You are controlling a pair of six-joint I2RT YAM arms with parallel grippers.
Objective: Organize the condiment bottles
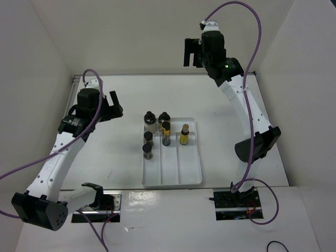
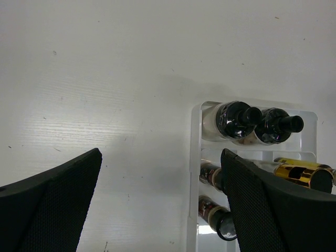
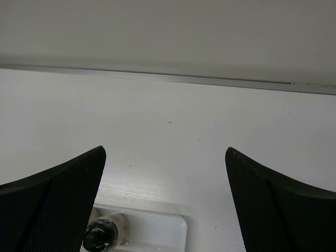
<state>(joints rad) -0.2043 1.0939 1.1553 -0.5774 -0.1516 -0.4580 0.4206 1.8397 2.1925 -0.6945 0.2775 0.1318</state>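
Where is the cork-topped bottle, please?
Top view: the cork-topped bottle stands in the tray, right side, beside the black-capped yellow bottle.

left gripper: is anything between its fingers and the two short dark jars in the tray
Nothing visible blocks it. Only bare table lies between the open left gripper and the tray's low left wall. The far dark jar and the near dark jar stand just inside that wall.

Bright, even overhead light is cast; glare is seen on the table (image 2: 100,136) at nine o'clock, left wrist view.
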